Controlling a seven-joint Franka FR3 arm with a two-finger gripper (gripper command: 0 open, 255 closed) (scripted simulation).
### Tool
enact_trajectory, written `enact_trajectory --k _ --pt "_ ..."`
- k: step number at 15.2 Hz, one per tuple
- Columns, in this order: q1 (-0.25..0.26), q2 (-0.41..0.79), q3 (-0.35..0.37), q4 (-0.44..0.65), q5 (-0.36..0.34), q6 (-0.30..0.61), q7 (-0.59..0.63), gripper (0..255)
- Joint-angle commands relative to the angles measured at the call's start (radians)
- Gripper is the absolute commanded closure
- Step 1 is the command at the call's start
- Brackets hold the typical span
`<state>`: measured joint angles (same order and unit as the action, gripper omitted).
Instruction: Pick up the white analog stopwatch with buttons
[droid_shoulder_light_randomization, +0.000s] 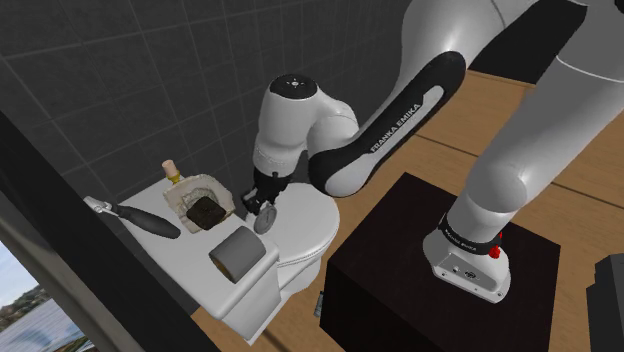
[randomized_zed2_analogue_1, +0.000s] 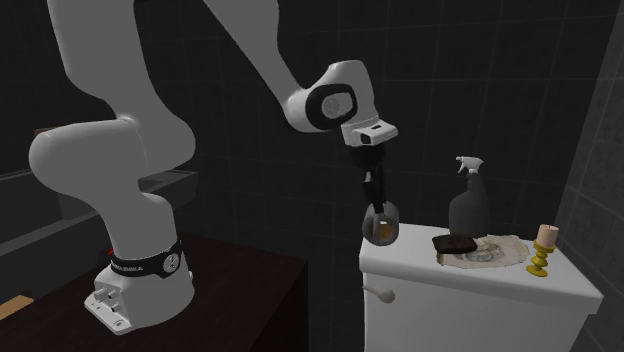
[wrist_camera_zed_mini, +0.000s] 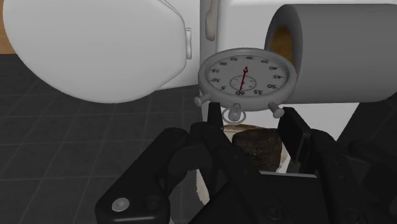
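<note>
In the shoulder view, on the white tank (droid_shoulder_light_randomization: 185, 262) at nine o'clock from the gripper (droid_shoulder_light_randomization: 266, 207): spray bottle (droid_shoulder_light_randomization: 140, 217) standing upright, dark block (droid_shoulder_light_randomization: 205, 210), grey roll (droid_shoulder_light_randomization: 237, 252) nearer seven. Pinched between the closed-in black fingers (wrist_camera_zed_mini: 215, 130), dial toward the hand: the pale stopwatch (wrist_camera_zed_mini: 247, 79), seemingly just off the tank, gripped across its width, likely for a firm hold on the round case. At three o'clock, toilet lid (droid_shoulder_light_randomization: 310, 235), then dark stand (droid_shoulder_light_randomization: 400, 270).

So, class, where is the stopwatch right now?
In the wrist view, the stopwatch is clasped in the hand, by the grey paper roll on the toilet tank.
</note>
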<state>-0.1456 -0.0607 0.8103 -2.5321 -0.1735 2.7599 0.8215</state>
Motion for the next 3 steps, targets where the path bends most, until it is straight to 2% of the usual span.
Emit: enact_trajectory --k 1,3 --pt "0.015 -0.032 -0.008 0.006 0.067 -0.027 -0.050 255" --pt "0.018 -0.034 -0.010 0.006 0.071 -0.029 -0.053 255"
